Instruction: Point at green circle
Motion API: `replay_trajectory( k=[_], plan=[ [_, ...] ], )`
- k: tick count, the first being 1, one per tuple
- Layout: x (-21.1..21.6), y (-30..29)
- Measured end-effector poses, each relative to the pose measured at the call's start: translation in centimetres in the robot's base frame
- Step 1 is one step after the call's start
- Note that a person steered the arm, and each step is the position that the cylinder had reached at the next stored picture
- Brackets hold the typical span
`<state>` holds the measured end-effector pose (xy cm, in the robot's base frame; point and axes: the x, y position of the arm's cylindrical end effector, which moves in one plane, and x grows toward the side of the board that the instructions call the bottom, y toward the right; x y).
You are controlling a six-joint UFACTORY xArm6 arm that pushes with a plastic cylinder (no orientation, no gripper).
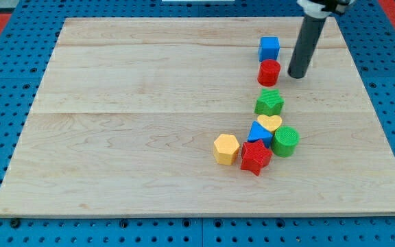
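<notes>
While my tip (pixel 297 74) rests on the wooden board (pixel 115 137) near the view's top right, it stands just to the right of the red cylinder (pixel 269 72), close beside it but with a sliver of board between them. Being a plain dark rod, it has nothing to open or close and holds nothing. Just above the red cylinder sits the blue cube (pixel 269 49), the two nearly touching.

Further down the view from the red cylinder lies the green star (pixel 269 102), apart from it. Below that comes a tight cluster: the yellow heart (pixel 270 123), the blue triangle (pixel 258 132) touching it on its lower left, the red star (pixel 255 156) against the triangle's lower edge, and the yellow hexagon (pixel 225 148) just left of the red star.

The green circle (pixel 285 140) sits at the right edge of this cluster, touching the yellow heart above it. My tip is well apart from it, up the view, with the green star between.
</notes>
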<state>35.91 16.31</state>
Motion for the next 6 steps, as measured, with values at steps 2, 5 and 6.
replay_trajectory(
  k=[2, 5, 6],
  plan=[
    [0.1, -2.6],
    [16.1, 3.4],
    [16.6, 0.8]
  ],
)
